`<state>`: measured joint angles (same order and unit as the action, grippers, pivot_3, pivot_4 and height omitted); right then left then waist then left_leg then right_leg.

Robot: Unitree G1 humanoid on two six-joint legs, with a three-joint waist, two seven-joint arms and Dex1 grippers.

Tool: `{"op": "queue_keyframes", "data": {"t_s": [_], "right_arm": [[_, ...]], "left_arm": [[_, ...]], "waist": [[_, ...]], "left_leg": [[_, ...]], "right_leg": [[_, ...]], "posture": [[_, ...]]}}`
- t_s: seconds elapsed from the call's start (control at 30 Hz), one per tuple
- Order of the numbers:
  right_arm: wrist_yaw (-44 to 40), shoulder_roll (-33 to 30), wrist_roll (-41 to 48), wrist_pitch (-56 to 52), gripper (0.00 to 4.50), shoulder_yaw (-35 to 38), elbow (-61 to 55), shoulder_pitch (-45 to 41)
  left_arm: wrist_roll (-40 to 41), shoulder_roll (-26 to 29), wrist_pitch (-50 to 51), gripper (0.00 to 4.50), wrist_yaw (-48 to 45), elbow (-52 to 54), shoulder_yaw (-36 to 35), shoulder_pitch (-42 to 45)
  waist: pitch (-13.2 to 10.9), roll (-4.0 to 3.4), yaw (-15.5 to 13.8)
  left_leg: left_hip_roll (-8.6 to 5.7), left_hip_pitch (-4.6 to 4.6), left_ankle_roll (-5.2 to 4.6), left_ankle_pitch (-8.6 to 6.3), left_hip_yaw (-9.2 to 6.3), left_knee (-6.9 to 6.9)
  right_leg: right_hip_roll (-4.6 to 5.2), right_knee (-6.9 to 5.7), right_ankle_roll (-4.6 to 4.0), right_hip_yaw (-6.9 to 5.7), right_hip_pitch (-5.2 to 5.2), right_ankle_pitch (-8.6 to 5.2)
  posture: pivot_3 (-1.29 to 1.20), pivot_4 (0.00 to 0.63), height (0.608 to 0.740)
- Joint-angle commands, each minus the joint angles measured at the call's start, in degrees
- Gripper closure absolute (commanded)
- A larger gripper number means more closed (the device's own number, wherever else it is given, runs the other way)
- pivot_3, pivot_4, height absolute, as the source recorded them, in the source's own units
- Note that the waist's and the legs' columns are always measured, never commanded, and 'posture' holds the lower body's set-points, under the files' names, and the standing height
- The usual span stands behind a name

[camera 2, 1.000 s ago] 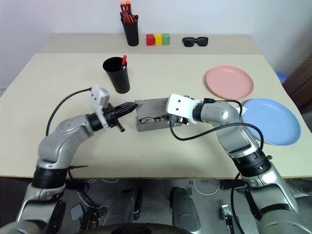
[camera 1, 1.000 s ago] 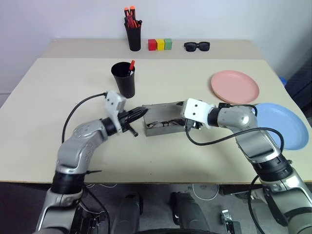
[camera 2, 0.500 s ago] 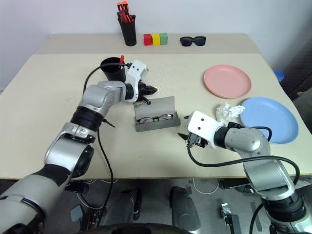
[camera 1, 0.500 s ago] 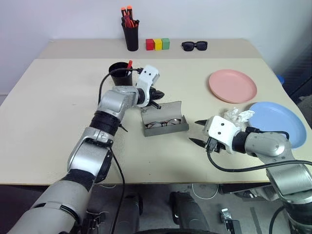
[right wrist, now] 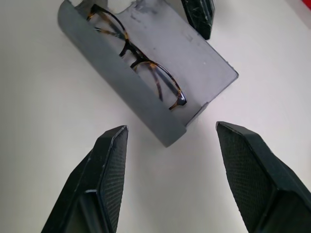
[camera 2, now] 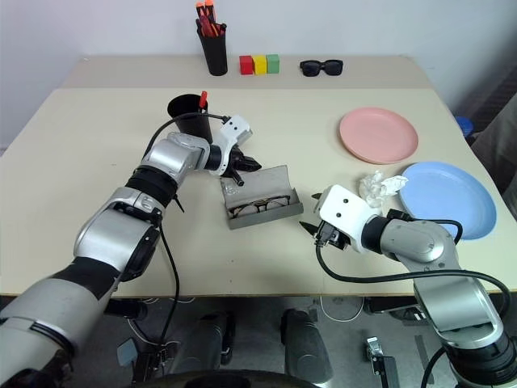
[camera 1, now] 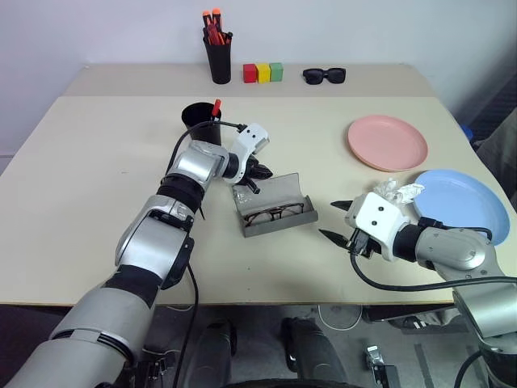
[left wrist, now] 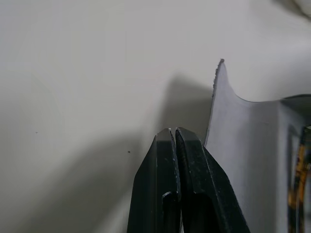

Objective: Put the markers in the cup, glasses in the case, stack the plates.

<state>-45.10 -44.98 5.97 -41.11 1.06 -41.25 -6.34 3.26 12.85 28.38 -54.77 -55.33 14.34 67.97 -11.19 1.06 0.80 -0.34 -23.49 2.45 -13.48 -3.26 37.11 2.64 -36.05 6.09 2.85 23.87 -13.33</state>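
I am standing in what looks like a lab or test room set up for handling trials, not a home. My worktop (camera 1: 97,186) is a plain beige surface with a second one like it butted against its far edge, both pushed up to a bare pale wall (camera 1: 363,28). The things laid out read as practice props: three small coloured blocks (camera 1: 264,73) in a neat row, a black cup of orange-capped markers (camera 1: 219,50), black sunglasses (camera 1: 325,75), and two plastic plates, one pink (camera 1: 388,142) and one blue (camera 1: 462,204). Loose cables (camera 2: 343,307) trail on the grey floor under the worktop's near edge.
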Motion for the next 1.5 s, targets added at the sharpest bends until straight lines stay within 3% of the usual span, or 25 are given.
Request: {"op": "queue_keyframes", "data": {"t_s": [0.03, 0.23, 0.37, 0.73, 0.93, 1.1, 1.33, 1.5], "right_arm": [[0.62, -0.82, 0.61, 1.29, 1.58, 1.46, -0.47, 0.01], [0.58, -0.87, 0.7, 2.57, 1.58, 0.63, 0.98, -0.56], [0.72, -0.87, 0.7, 3.25, 1.58, 0.32, 1.57, -0.73], [1.76, -0.69, 0.59, 4.01, 1.58, 0.32, 2.42, -0.79], [2.65, -0.39, 0.31, 4.67, 1.58, -0.44, 3.67, -1.42], [3.52, -0.49, -0.38, 5.53, 1.58, -0.74, 5.25, -1.96], [11.15, 0.23, -7.85, 6.5, 1.58, -2.84, 17.33, -11.28], [18.57, 1.97, -16.27, 11.06, 1.58, -7.53, 38.49, -21.92]], "left_arm": [[0.62, 0.84, 1.16, 4.44, 0.03, 2.06, -2.5, -0.15], [-1.05, 1.02, -0.39, 4.44, 6.3, -3.57, -5.04, 1.28], [-2.33, 1.02, -1.86, 4.44, 2.49, -3.22, -3.54, 0.59], [0.4, 7.26, 1.33, 4.44, -17.84, 22.21, 0.72, -11.14], [1.86, 10.73, 3.77, 4.44, -19.77, 38.58, 2.41, -20.34], [2.96, 11.78, 2.46, 4.44, -18.48, 45.61, 2.44, -25.49], [8.47, 5.78, -7.04, 4.44, -8.59, 49.18, -6.25, -30.54], [14.13, 5.1, -9.27, 4.44, -8.26, 58.76, -8.01, -36.9]], "waist": [[0.0, 0.0, 0.0], [0.0, 0.0, -0.03], [0.0, 0.0, -0.04], [0.01, -0.02, 0.17], [0.01, -0.02, -0.06], [0.02, -0.04, -0.12], [0.02, -0.04, -0.12], [0.05, -0.1, 0.26]], "left_leg": [[0.0, 0.0, 0.0, 0.0, 0.0, 0.0], [0.0, 0.0, 0.0, 0.0, -0.01, 0.02], [-0.01, 0.0, 0.0, 0.0, 0.0, 0.02], [0.04, 0.02, 0.0, 0.0, 0.0, 0.0], [0.05, 0.02, 0.0, 0.0, 0.01, 0.02], [0.05, 0.02, 0.0, 0.0, 0.0, 0.06], [0.06, 0.07, 0.0, 0.0, 0.03, 0.12], [0.07, 0.14, 0.0, 0.01, 0.13, 0.02]], "right_leg": [[0.0, 0.0, 0.0, 0.0, 0.0, 0.0], [0.0, -0.02, 0.02, 0.0, 0.0, 0.01], [0.0, -0.02, 0.03, 0.0, 0.0, 0.01], [-0.02, -0.05, -0.02, 0.01, 0.02, 0.01], [-0.01, -0.06, -0.02, 0.03, 0.0, 0.01], [0.01, -0.06, -0.13, 0.02, -0.04, -0.06], [0.03, -0.07, -0.2, 0.04, -0.05, -0.06], [0.03, -0.07, -0.12, 0.08, -0.04, 0.0]], "posture": [[0.0, 0.15, 0.74], [0.0, 0.15, 0.74], [0.0, 0.15, 0.74], [0.0, 0.15, 0.74], [0.0, 0.15, 0.74], [0.0, 0.15, 0.74], [0.0, 0.15, 0.74], [0.0, 0.15, 0.74]]}}
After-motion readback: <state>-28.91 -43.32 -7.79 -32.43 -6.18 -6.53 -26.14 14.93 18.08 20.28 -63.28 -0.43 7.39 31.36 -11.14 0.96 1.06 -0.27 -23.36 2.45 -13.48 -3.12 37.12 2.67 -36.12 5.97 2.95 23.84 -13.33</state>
